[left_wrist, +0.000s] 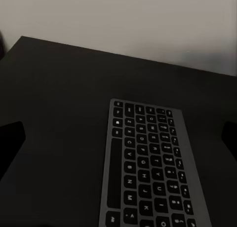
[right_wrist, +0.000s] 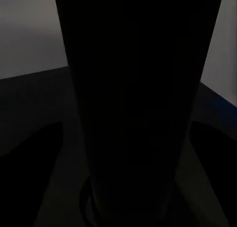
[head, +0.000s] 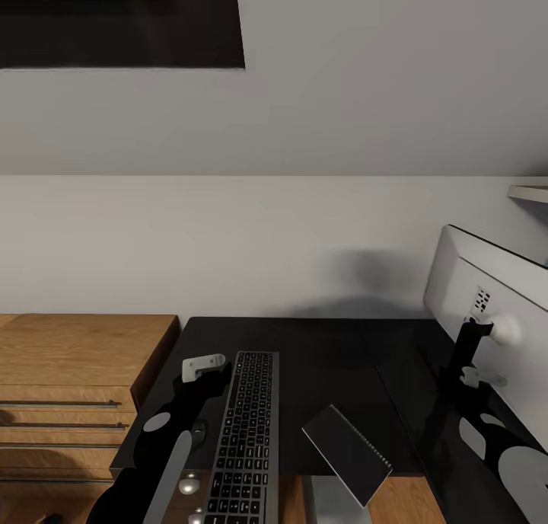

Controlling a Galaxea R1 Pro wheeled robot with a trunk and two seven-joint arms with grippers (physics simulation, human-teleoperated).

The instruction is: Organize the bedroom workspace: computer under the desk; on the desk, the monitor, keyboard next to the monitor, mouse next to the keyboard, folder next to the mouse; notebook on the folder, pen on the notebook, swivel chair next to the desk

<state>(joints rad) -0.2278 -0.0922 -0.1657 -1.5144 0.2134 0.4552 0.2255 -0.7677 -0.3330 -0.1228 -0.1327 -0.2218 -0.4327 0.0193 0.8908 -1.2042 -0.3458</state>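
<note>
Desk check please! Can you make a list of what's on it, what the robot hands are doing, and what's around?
Surface: black desk, against a pale wall.
Job's things: keyboard lies on the desk, its near end sticking out over the front edge; dark notebook tilted, partly over the front edge; monitor stands at the right, white back showing, on a black stand.
Clutter: nothing seen.
Grippers: left gripper hovers beside the keyboard, open; right gripper at the monitor stand, grip unclear.
Cables: nothing seen.
Surroundings: wooden drawers left of the desk; a dark window above.
</note>
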